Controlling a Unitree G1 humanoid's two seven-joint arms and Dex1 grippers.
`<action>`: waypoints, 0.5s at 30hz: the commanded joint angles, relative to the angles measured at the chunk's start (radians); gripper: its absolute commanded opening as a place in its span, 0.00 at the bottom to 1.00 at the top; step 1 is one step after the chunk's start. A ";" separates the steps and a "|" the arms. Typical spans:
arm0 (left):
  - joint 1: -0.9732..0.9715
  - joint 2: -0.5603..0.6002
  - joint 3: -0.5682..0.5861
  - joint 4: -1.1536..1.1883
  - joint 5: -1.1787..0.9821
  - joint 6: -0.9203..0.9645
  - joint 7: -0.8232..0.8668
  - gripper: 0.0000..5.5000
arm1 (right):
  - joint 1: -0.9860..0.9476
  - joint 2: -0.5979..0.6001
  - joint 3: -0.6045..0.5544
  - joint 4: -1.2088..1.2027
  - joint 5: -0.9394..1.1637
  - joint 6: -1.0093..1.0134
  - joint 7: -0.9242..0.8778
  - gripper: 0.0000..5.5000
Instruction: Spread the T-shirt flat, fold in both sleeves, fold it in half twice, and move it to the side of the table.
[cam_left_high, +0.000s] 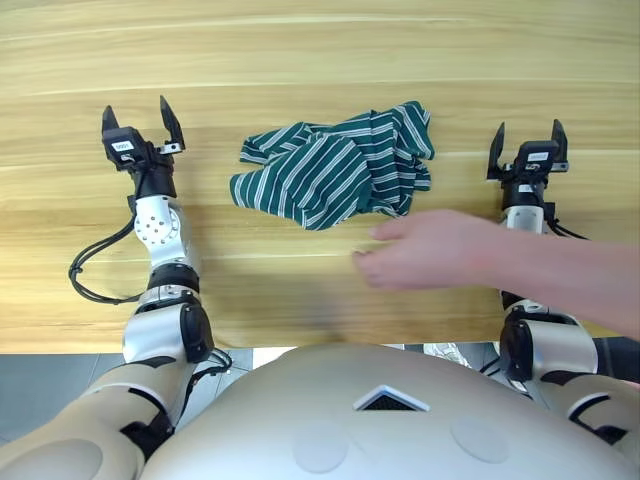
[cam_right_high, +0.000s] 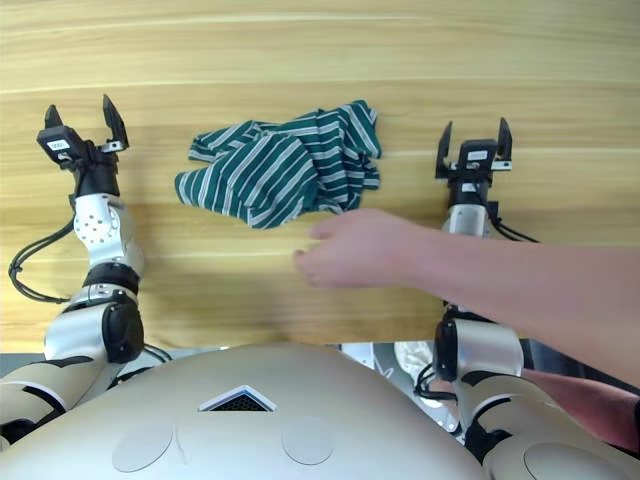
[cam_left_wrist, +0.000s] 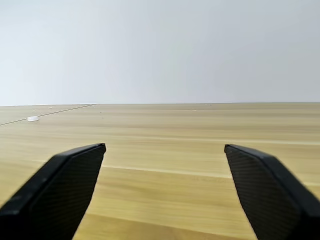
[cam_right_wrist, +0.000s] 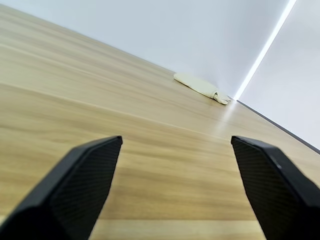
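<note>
A green T-shirt (cam_left_high: 340, 165) with white stripes lies crumpled in a heap on the wooden table (cam_left_high: 320, 60), between my two arms. A person's hand (cam_left_high: 425, 250) comes in from the right and hovers just in front of the shirt, fingers close to its near edge but apart from it. My left gripper (cam_left_high: 143, 122) stands open to the left of the shirt, nothing between its fingers (cam_left_wrist: 65, 190). My right gripper (cam_left_high: 527, 145) stands open to the right of the shirt, also holding nothing.
Bare wood stretches beyond the shirt and on both sides of it. A pale folded cloth (cam_right_wrist: 200, 86) lies far off on the table near a wall. A small white disc (cam_left_wrist: 33, 118) sits far away on the tabletop.
</note>
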 joint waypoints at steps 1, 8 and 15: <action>0.003 -0.010 -0.007 -0.016 -0.017 -0.001 -0.029 0.80 | 0.014 -0.001 0.019 0.004 -0.021 -0.001 -0.001 0.73; 0.000 -0.012 -0.014 -0.015 -0.013 0.000 -0.035 0.80 | 0.011 -0.003 0.026 0.012 -0.032 0.003 -0.001 0.73; -0.002 -0.012 -0.018 -0.013 0.000 -0.010 -0.019 0.80 | 0.022 -0.006 0.058 0.016 -0.065 -0.012 -0.003 0.73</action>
